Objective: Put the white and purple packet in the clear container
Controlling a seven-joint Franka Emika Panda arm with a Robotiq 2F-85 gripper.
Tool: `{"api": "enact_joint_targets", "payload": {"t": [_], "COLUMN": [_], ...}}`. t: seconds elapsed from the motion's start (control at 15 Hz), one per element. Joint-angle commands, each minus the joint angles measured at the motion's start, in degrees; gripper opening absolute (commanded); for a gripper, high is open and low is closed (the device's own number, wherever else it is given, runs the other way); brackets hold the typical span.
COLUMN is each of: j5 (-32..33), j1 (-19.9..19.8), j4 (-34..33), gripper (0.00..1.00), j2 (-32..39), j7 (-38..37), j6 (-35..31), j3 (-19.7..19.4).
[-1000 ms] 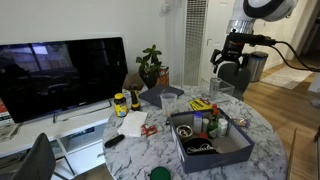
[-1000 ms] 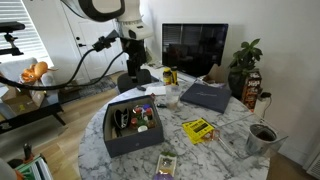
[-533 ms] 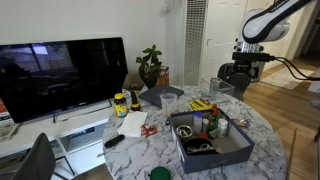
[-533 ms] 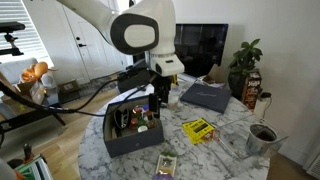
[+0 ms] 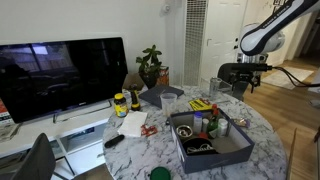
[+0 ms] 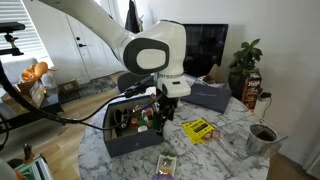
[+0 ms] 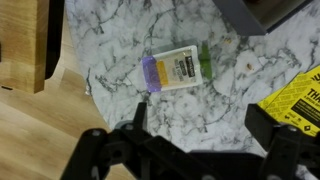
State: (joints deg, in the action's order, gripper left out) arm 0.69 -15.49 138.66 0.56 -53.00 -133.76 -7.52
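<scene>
Marble tabletop (image 7: pixel 230 90) — in the wrist view its rim curves close along one side of the white and purple packet (image 7: pixel 177 70), wooden floor beyond. Packet lies flat, bare marble all round it. One yellow packet (image 7: pixel 297 98) well apart; one dark-grey tray (image 7: pixel 265 10) corner near. Gripper (image 7: pixel 200 122) hovers above — two fingers spread wide, nothing between them.

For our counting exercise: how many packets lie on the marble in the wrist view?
2. The white and purple packet lies mid-frame; a yellow packet is cut off at the right edge. More may lie out of frame.
</scene>
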Motion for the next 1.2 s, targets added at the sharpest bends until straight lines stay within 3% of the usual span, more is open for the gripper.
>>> {"api": "enact_joint_targets", "payload": {"t": [0.0,0.4,0.67,0.73,0.8,0.93,1.0,1.07,1.13], "j5": [-6.7,-17.8,-27.3,-28.6,-28.8,-25.7,-26.7,-26.7,-26.7], "j1": [1.4,1.2,1.7,1.9,2.3,3.6,3.4,3.6,3.7], "j4": [1.5,3.3,0.9,0.0,-1.1,-2.4,-0.9,-1.4,-1.6], "gripper": [1.0,0.99,0.88,0.8,0.8,0.92,0.96,0.87,0.94], "j2": [4.0,10.8,15.4,16.5,17.7,18.7,16.6,17.2,17.3], "j7": [5.1,18.9,29.5,31.1,32.2,31.5,30.5,30.5,30.4], "j6": [-0.3,0.3,-0.4,-0.4,-0.8,-2.8,-0.7,-1.0,-1.0], "j3": [-1.8,-2.1,-0.3,-0.1,0.1,-0.8,-1.0,-1.0,-1.0]}}
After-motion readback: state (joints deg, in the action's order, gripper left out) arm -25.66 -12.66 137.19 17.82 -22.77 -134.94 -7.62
